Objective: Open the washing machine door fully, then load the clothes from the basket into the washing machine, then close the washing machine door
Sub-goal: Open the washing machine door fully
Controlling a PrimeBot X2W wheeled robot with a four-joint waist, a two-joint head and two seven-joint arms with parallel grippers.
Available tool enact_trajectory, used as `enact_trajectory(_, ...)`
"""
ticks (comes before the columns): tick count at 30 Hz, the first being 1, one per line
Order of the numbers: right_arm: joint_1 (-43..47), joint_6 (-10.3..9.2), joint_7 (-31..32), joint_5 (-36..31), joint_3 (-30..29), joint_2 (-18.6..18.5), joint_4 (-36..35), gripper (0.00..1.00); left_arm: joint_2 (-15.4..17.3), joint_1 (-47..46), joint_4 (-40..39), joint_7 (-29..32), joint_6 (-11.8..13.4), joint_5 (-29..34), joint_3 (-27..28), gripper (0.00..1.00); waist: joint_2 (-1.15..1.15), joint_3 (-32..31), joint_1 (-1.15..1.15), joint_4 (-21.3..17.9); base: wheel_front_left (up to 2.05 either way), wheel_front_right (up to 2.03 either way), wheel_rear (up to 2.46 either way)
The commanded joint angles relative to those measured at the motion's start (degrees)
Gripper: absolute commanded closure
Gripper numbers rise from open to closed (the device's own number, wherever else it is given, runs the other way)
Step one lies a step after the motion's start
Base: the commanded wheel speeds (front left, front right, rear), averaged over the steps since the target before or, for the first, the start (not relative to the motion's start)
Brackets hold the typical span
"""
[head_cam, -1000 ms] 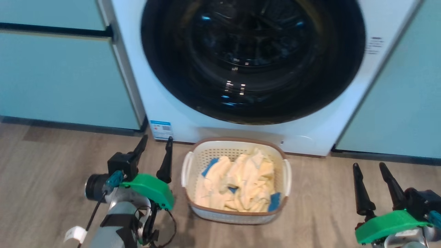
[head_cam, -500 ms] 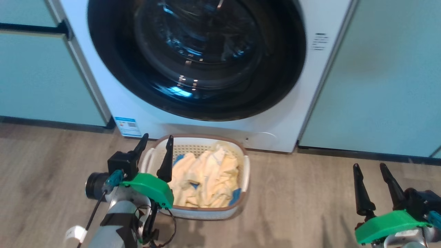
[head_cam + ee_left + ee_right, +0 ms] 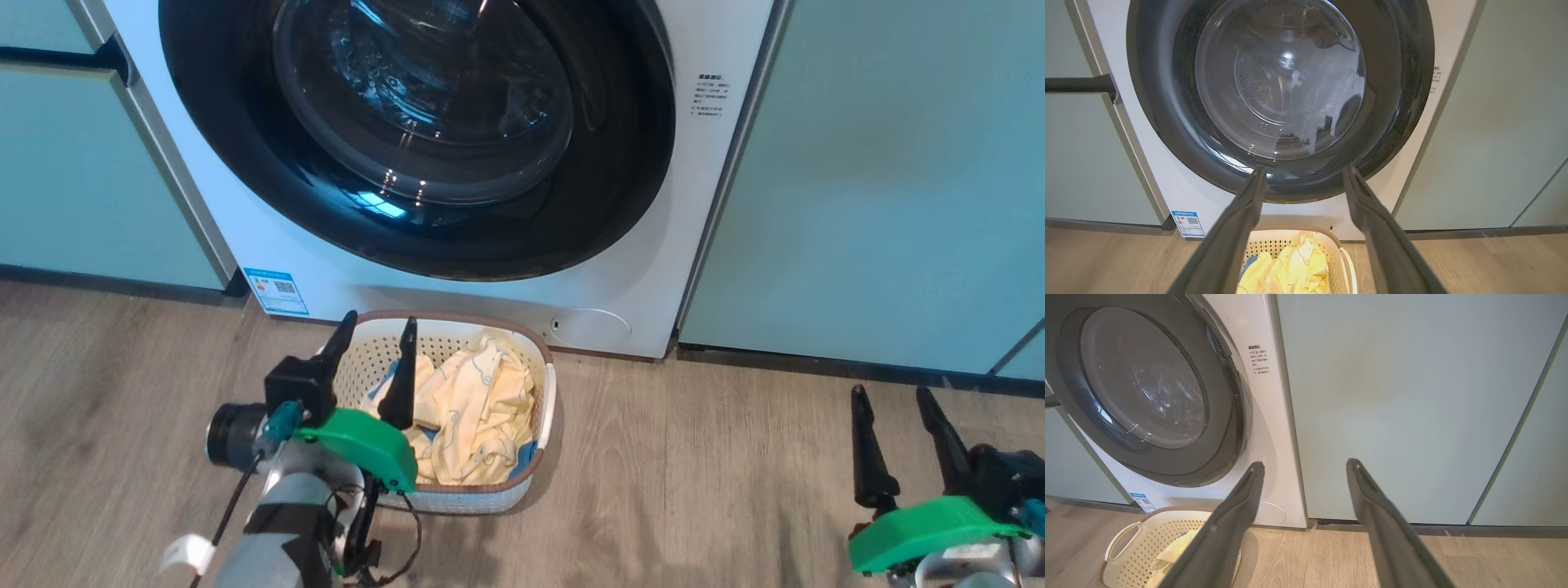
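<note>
My left gripper [image 3: 379, 320], fingers spread wide and empty, hovers over the near left rim of the basket [image 3: 469, 496]. The clothes [image 3: 478, 408] lie heaped inside it, on the floor [image 3: 694, 474] just before the washing machine [image 3: 645, 278], whose washing machine door [image 3: 424, 131] is shut. Well to the right, my right gripper [image 3: 891, 394] hangs wide and empty before a teal cabinet [image 3: 882, 163].

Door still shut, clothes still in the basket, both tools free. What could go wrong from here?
1. The washing machine door has a smooth, glossy rim, and the open right tool faces the teal cabinet. A sideways reach for the door edge could slip off.
2. The basket stands close below the door, so an arm pulling the door might knock it.
3. The open left tool hangs by the basket and might snag the clothes.
</note>
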Motion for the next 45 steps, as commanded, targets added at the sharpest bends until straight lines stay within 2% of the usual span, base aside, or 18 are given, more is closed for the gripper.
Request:
enact_trajectory(1, -3.0, 0.1, -0.6, 0.1, 1.3, -0.6, -2.2, 0.0, 1.1, -2.5, -2.1, -0.4, 0.8, 1.3, 2.1, 0.0, 0.0, 0.0, 0.0, -0.1, 0.07, 0.07, -0.13)
enact_trajectory(15, -3.4, 0.1, -0.6, -0.4, 1.6, -0.6, -3.8, 0.0, 1.1, -2.6, -2.3, -0.4, 1.4, 1.4, 2.6, 0.0, 0.0, 0.0, 0.0, 0.1, 0.0, 0.0, -0.01)
enact_trajectory(16, -3.6, 0.1, -0.6, -0.5, 1.8, -0.6, -3.9, 0.15, 1.1, -2.5, -2.3, -0.4, 1.4, 1.3, 2.6, 0.0, 0.0, 0.0, 0.0, 0.2, 0.0, 0.0, 0.0)
enact_trajectory(18, -3.9, 0.1, -0.6, -0.6, 2.3, -0.6, -3.9, 0.75, 1.1, -2.5, -2.3, -0.4, 1.4, 1.1, 2.5, 0.0, 0.0, 0.1, 0.0, 0.2, 0.0, 0.0, 0.0)
enact_trajectory(19, -4.4, 0.1, -0.6, -0.6, 2.7, -0.6, -3.9, 1.0, 1.1, -2.5, -2.3, -0.4, 1.4, 0.9, 2.4, 0.0, 0.0, 0.2, 0.0, 0.4, 0.0, 0.0, 0.0)
enact_trajectory(23, -6.1, 0.1, -0.6, 2.2, 1.9, -0.6, -4.1, 1.0, 1.1, -2.5, -2.3, -0.4, 1.4, 0.4, 2.0, 0.0, 0.0, 1.0, 0.0, 0.9, 0.0, 0.0, 0.0)
enact_trajectory(26, -8.1, 0.1, -0.6, 7.6, 0.1, -0.6, -3.4, 1.0, 1.1, -2.9, -2.4, -0.4, 1.3, -0.2, 1.6, 0.0, 0.0, 2.2, 0.0, 1.5, 0.0, 0.0, 0.0)
enact_trajectory(31, -13.3, 0.1, -0.6, 21.5, -2.5, -0.6, -0.7, 1.0, 1.1, -3.9, -3.0, -0.4, 1.6, -0.6, 0.6, 0.0, 0.0, 4.5, 0.0, 2.6, 0.0, 0.0, 0.0)
enact_trajectory(34, -17.0, 0.1, -0.6, 33.0, -3.3, -0.6, 2.3, 1.0, 1.1, -4.3, -3.3, -0.4, 1.8, -1.0, 0.0, 0.0, 0.0, 5.8, 0.0, 3.3, 0.0, 0.0, 0.0)
enact_trajectory(39, -23.1, 0.1, 0.1, 51.4, -0.2, -5.2, 7.2, 1.0, 1.1, -4.9, -3.6, -0.4, 2.2, -1.8, -1.6, 0.0, 0.0, 7.8, 0.0, 4.8, 0.0, 0.0, 0.0)
enact_trajectory(45, -29.3, 0.1, 5.5, 66.7, 2.2, -11.2, 9.0, 1.0, 1.1, -5.9, -4.0, -0.4, 2.9, -3.1, -4.1, 0.0, 0.0, 10.4, 0.0, 7.2, 0.0, 0.0, 0.0)
